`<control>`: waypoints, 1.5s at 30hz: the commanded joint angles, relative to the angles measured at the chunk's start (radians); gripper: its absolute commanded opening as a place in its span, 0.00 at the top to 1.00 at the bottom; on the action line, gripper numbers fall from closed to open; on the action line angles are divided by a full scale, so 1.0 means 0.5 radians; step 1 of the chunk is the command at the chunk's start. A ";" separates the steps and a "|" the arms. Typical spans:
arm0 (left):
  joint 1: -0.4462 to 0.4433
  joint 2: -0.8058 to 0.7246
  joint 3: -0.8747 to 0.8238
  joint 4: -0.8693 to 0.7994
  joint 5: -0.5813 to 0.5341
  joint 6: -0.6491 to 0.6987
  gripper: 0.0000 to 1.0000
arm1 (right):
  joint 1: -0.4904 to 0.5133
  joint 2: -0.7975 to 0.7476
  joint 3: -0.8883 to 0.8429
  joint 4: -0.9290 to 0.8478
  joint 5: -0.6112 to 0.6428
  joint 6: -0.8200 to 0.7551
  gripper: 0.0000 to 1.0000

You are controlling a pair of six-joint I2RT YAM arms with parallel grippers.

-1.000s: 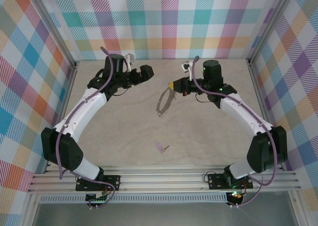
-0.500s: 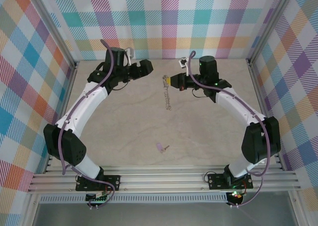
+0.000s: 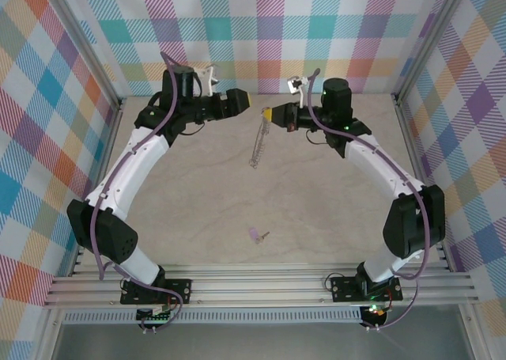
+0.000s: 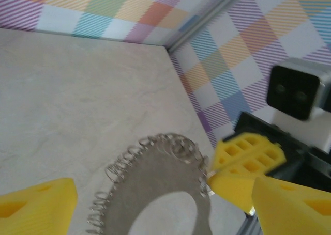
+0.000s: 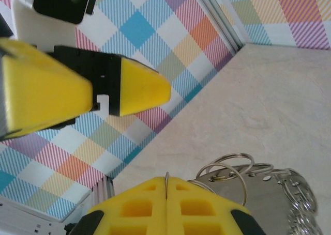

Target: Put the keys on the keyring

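The keyring [image 3: 257, 142] hangs edge-on above the far middle of the table, a grey metal hoop fringed with small silvery rings. My right gripper [image 3: 269, 115] is shut on its upper rim; in the right wrist view the yellow pads [image 5: 166, 193] pinch a thin ring of the keyring [image 5: 269, 193]. My left gripper [image 3: 241, 100] is open just left of it. In the left wrist view the keyring [image 4: 155, 186] lies between the left fingers [image 4: 36, 206], touching neither. The key [image 3: 254, 234], lilac-headed, lies on the table near the front.
Plaid walls with metal corner posts [image 3: 403, 107] close in the table on three sides. The two arms curve in from the near rail [image 3: 261, 285] and meet at the back. The right wrist's camera block [image 4: 295, 88] sits close behind the ring.
The right gripper has carried the keyring up and a little back, turning it edge-on. The left gripper has moved right and back to stand close beside it, its jaws narrowing slightly.
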 commanded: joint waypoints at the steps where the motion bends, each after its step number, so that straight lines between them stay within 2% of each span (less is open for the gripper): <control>1: 0.011 0.035 0.064 0.162 0.292 0.025 0.17 | -0.049 0.084 0.031 0.450 -0.233 0.288 1.00; 7: 0.011 0.088 0.099 0.286 0.514 -0.005 0.27 | -0.054 0.083 0.001 0.595 -0.331 0.381 1.00; 19: 0.011 0.094 -0.009 0.638 0.773 -0.051 0.63 | -0.058 -0.139 -0.147 0.521 -0.457 0.314 1.00; 22: 0.011 0.087 -0.031 0.671 0.839 -0.048 0.67 | -0.057 -0.185 -0.189 0.528 -0.473 0.322 1.00; 37: -0.016 0.042 -0.192 0.868 0.992 -0.159 0.71 | -0.058 -0.228 -0.244 0.672 -0.421 0.408 1.00; 45: -0.032 0.038 -0.233 0.866 0.979 -0.163 0.63 | -0.057 -0.212 -0.231 0.737 -0.409 0.455 1.00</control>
